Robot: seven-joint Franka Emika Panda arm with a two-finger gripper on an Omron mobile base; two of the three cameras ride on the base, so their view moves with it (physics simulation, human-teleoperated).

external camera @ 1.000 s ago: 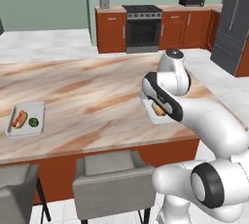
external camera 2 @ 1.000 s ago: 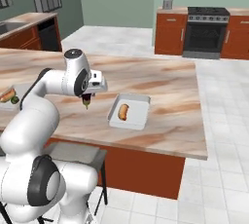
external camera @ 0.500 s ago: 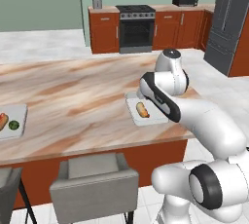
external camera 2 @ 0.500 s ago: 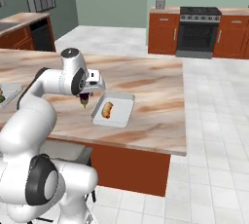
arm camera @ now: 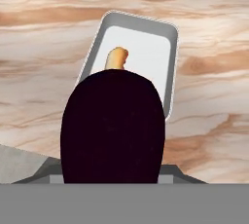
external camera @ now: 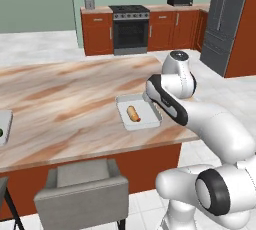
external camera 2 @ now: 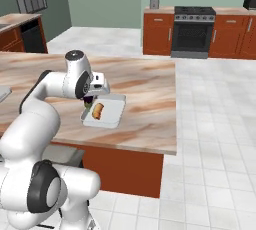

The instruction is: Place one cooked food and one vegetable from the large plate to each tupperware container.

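A pale rectangular tupperware container (external camera: 125, 116) (external camera 2: 116, 113) (arm camera: 165, 38) lies near the right end of the marbled island counter. An orange-brown cooked food (external camera: 133, 113) (external camera 2: 98, 110) (arm camera: 117, 57) lies inside it. My gripper (external camera 2: 89, 105) hangs over the container's near-left edge, shut on a dark purple vegetable (external camera 2: 88, 101) (arm camera: 113, 125). In the hand view the vegetable hides the fingertips and the tray's near part. A second tupperware container (external camera: 4, 123) shows at the counter's far left edge. The large plate is out of view.
A grey stool (external camera: 82, 186) stands against the island's near side, left of my base. The counter (external camera 2: 150, 124) ends just right of the container. Beyond the island are a stove (external camera: 130, 26), red-brown cabinets (external camera: 97, 33) and a dark fridge (external camera: 232, 19).
The whole picture has slid left in both base views, so the base has driven. The gripper stays shut on the dark vegetable above the container with the cooked food.
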